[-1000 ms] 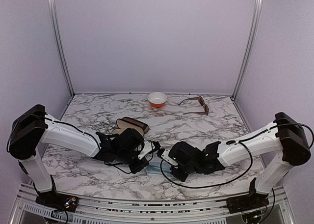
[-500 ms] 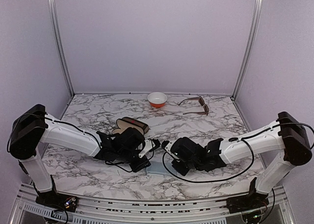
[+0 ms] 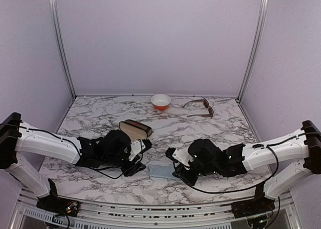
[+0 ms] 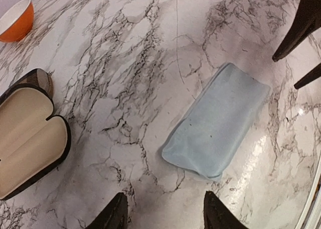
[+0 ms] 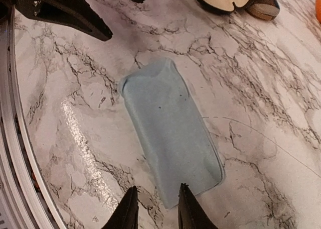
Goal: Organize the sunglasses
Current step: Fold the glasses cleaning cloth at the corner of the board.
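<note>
A light blue cloth [image 3: 160, 169] lies flat on the marble worktop [image 3: 215, 133] near the front edge, folded into an oblong, between the two arms. The left claw [image 4: 165, 196] hangs low just to the left of it, its two dark fingers [image 4: 114, 216] spread wide with nothing between them but bare marble. The right claw [image 5: 158, 189] sits at the cloth's other side. Its fingers [image 5: 128, 211] are parted by a narrower gap and grip nothing. In the right wrist view one short end of the cloth shows just past those fingertips, though whether they touch it I cannot tell. Both claws point towards each other across the cloth.

A little further back, behind the left claw, an open glasses case [image 4: 27, 138] rests on the worktop with its cream lining facing up and a brown checked shell outside. Nothing lies in the part of it that can be seen.

At the far edge, near the back wall, stands a small orange bowl [image 3: 160, 101] with a white inside. The brown sunglasses [image 3: 205, 110] lie just to the right of it, well apart from both claws and from the case, with their arms unfolded and reaching towards the bowl
</note>
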